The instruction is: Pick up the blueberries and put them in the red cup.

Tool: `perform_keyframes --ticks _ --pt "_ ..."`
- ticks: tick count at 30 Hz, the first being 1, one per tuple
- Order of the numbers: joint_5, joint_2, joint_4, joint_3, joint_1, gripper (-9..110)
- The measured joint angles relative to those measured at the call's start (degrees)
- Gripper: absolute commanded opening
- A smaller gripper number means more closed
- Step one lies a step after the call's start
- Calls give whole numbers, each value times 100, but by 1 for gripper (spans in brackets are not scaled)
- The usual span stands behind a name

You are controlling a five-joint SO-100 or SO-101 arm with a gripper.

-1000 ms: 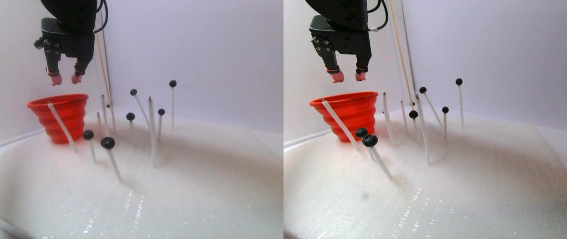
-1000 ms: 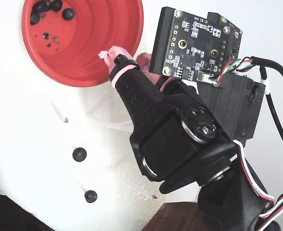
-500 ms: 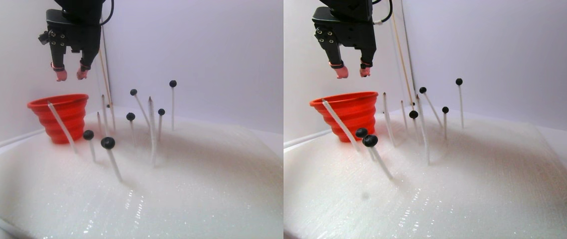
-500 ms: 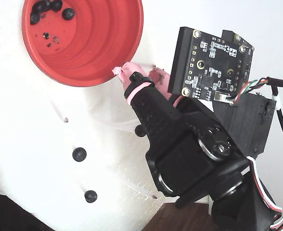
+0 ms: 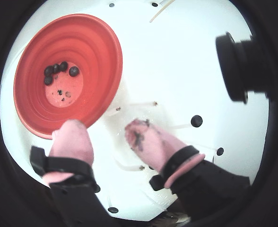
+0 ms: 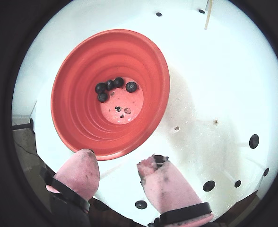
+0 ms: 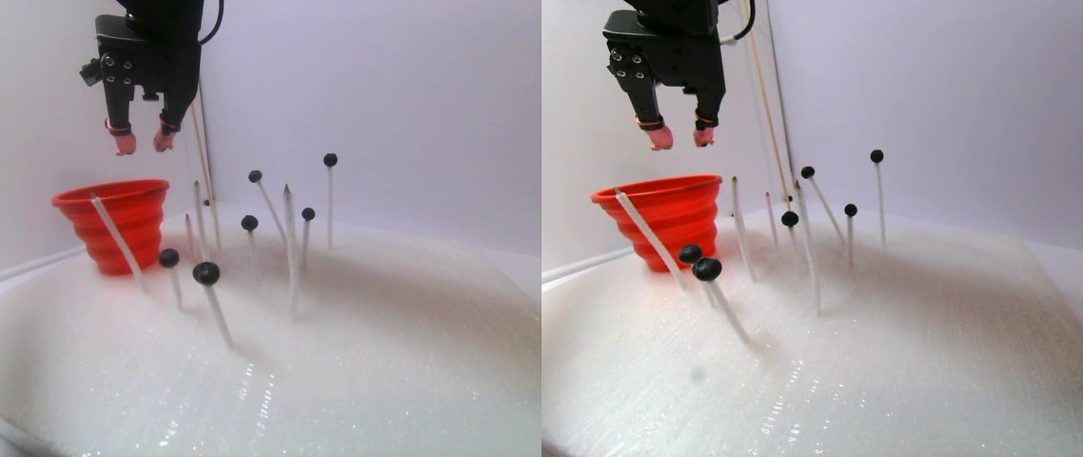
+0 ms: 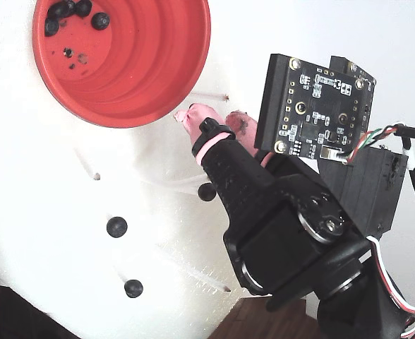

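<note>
The gripper (image 7: 143,144) hung above the red cup (image 7: 113,225) with its pink-tipped fingers (image 6: 165,182) apart and nothing between them. The cup stood near the back left corner of the white worktop (image 7: 361,362) as the stereo view showed it, and five blueberries (image 6: 111,88) lay together on its base. The remaining blueberries (image 7: 206,273) sat on top of thin white sticks (image 7: 289,249) planted in the worktop, just beside the cup and further right, at different heights, some sticks leaning.

Each berry looked small, light and round, likely to roll or pop out of a loose pinch, and soft enough to squash under a hard one. The best hold seemed to be across the berry's middle, then a lift straight up off the stick's tip.

Several bare sticks stood among the loaded ones. They crowded the approach, and a careless finger could knock a neighbouring stick or berry.
</note>
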Motion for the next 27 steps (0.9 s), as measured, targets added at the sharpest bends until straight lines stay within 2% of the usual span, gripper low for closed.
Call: perform_keyframes --ticks 27 --pt "-149 1107 870 545 343 15"
